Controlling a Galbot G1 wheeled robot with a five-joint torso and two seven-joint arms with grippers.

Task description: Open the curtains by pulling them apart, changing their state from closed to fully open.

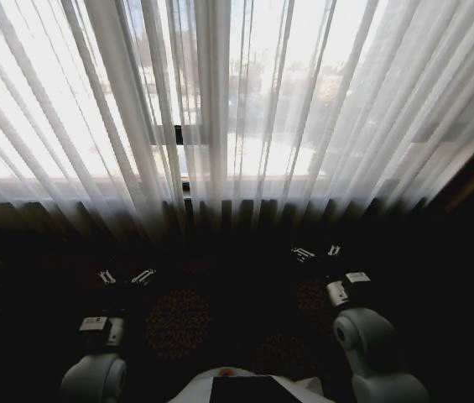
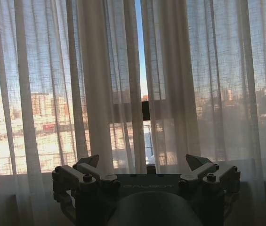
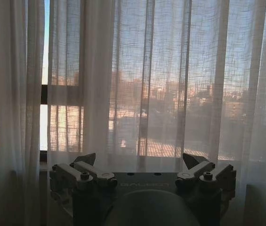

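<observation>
Both end effectors hang low in front of the window, fingers spread wide and holding nothing: the left end effector (image 1: 125, 276) sits below the left panel, the right end effector (image 1: 317, 251) below the right panel, each well short of the fabric. Seen from the left wrist, the left end effector (image 2: 144, 167) points at a narrow slit of sky where the two panels meet; from the right wrist, the right end effector (image 3: 142, 165) faces pleats just to the side of that same gap. Ahead of them the curtains (image 1: 220, 109) are drawn nearly shut across the whole window, sheer white cloth falling in long vertical folds, daylight and a city skyline showing through. Behind the cloth a dark window frame bar (image 2: 145, 110) crosses the gap. The fabric looks light, soft and loose, likely to slide and bunch rather than resist; the thick inner edge pleat of each panel beside the slit seems the surest place to pinch, gathering several folds so the thin weave does not slip free
</observation>
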